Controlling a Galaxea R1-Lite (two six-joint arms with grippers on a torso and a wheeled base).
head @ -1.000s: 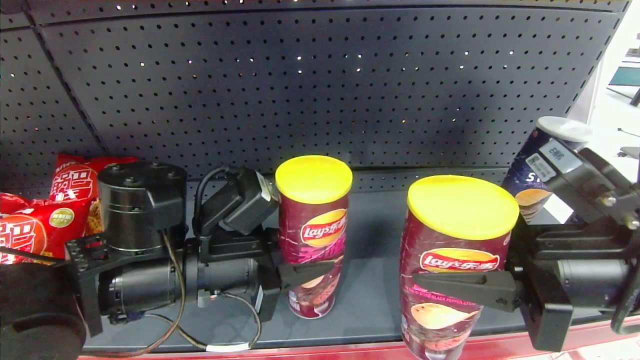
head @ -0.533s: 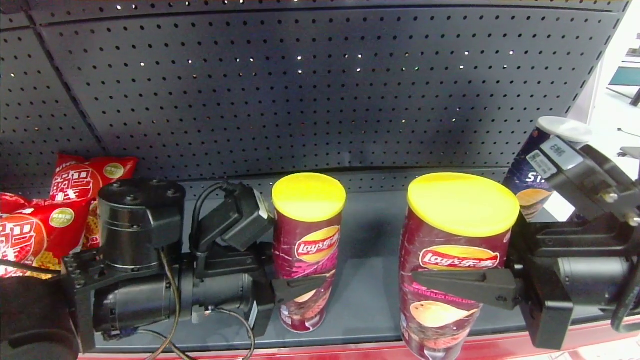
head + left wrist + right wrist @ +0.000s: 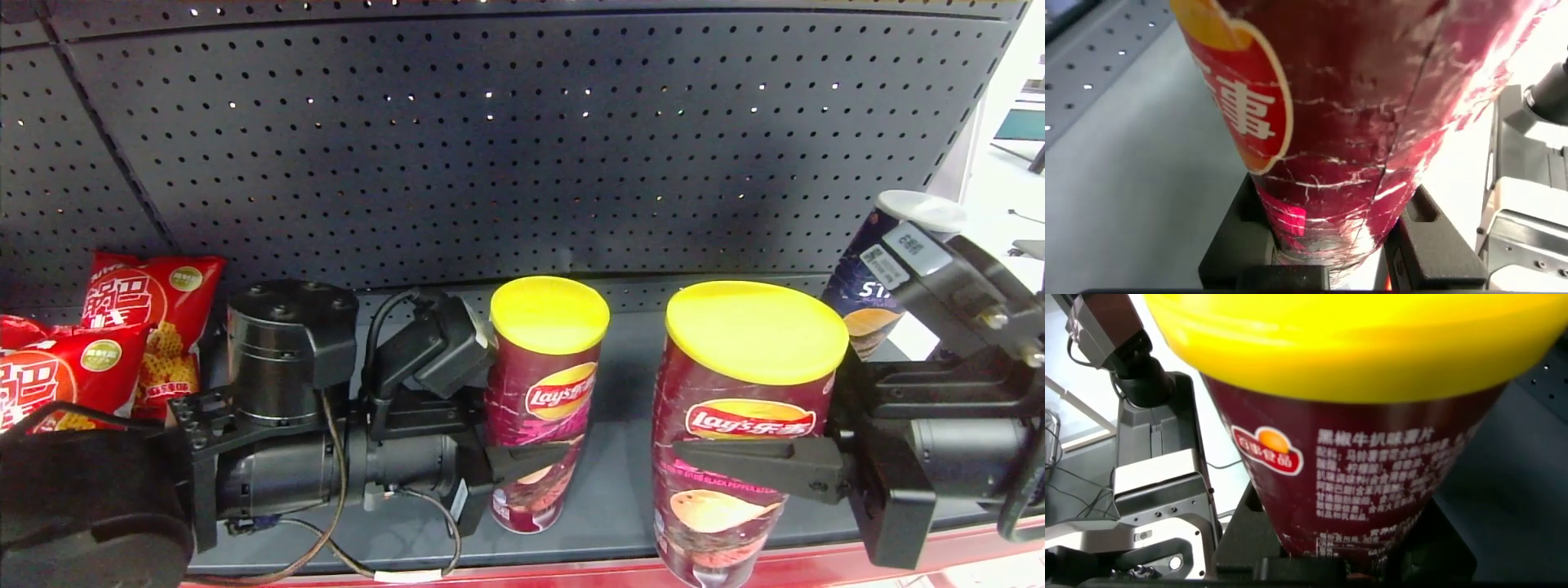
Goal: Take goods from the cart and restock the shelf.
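Overall: two yellow-lidded chip cans, each held upright by one arm in front of the pegboard back panel (image 3: 522, 163).
Red snack bags (image 3: 122, 327): far left of the shelf, behind the left arm and well apart from both cans.
Left gripper (image 3: 539, 457): enters from the left, jaws closed on the lower half of the left chip can.
Left chip can (image 3: 549, 384): long axis near vertical with a slight lean, over the middle of the shelf board (image 3: 620, 474). Its base is at or just above the board, and contact cannot be told.
Gap: a bare strip of board separates the two cans, which are near but apart.
Right chip can (image 3: 747, 425): nearer than the left one and upright. Its lower end crosses the red front lip (image 3: 588, 569), so it hangs at the near edge.
Right gripper (image 3: 735, 474): enters from the right, jaws clamped across the can's middle.
Dark blue chip can (image 3: 849, 269): far right, leaning, behind the right arm.
Governing relation: free board lies directly under the left can and farther in from the right can. The left arm therefore appears closer to a set-down.
Obstructions: the front lip must probably be cleared by the right can. The left can and the blue can bound its slot on either side.
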